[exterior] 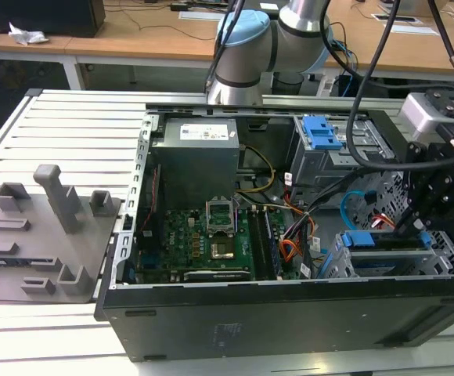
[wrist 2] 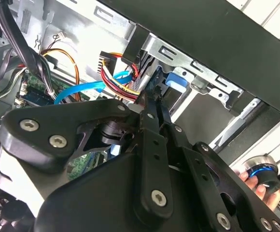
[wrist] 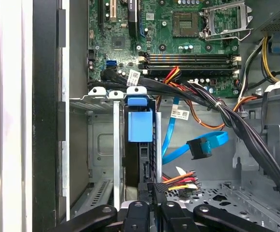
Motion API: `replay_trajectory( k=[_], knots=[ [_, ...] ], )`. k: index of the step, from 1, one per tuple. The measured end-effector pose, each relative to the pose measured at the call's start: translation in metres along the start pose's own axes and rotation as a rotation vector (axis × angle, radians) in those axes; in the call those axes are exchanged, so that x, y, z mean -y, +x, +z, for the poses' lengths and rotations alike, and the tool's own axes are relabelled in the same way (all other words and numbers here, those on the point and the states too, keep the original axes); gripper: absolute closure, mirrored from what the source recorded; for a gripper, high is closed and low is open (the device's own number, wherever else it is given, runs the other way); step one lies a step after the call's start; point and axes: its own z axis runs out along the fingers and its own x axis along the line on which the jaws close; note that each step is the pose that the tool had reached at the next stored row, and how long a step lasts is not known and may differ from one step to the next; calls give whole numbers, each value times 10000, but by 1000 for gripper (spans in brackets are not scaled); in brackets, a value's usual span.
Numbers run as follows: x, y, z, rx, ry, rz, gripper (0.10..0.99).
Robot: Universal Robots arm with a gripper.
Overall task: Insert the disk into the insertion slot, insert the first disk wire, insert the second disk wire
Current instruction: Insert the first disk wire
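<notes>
- As it sits now, the disk (wrist: 140,126) is housed edge-on in the insertion slot (wrist: 100,145). Its blue carrier tab shows at the bay mouth in the first wrist view.
- Slot position: a corner of the open computer case (exterior: 290,321) on the exterior view's right. It is nearer the camera than the taller cage (exterior: 315,160), which carries the bare blue bracket (exterior: 321,131).
- Claw (wrist: 149,192): fingers drawn close together, pinching the dark plug of the first disk wire (wrist: 178,179), a red, yellow and black bundle. The plug is held at the disk's exposed edge. Whether it is fully seated cannot be told.
- Second disk wire (wrist: 178,147): a light-blue cable looping free beside the slot. Its small dark plug hangs apart from the disk, not plugged in at that end.
- 1 thick black cable loom (wrist: 236,125) runs between the light-blue loop and the motherboard (wrist: 178,29).
- The power supply (exterior: 196,157) sits at the case's far side, beside the taller cage.
- The case rests on a slatted white table (exterior: 70,125). 1 grey fixture plate (exterior: 39,227) with upright blocks lies on the exterior view's left, just beside the case.
- In the second wrist view, fingers of a person's hand (wrist 2: 253,187) touch a round dark knob with a blue ring (wrist 2: 261,173), outside the case wall.
</notes>
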Motion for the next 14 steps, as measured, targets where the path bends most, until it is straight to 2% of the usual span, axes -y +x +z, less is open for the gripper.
replay_trajectory(
  k=[7, 8, 10, 12, 14],
  knots=[
    [0, 1, 10, 8, -1, 1, 914],
    [0, 1, 10, 8, -1, 1, 847],
    [-3, 1, -40, 1, 0, 2, 847],
    [-7, 1, -159, 0, 0, 1, 847],
    [-11, -1, -240, 1, 0, 1, 863]
  ],
)
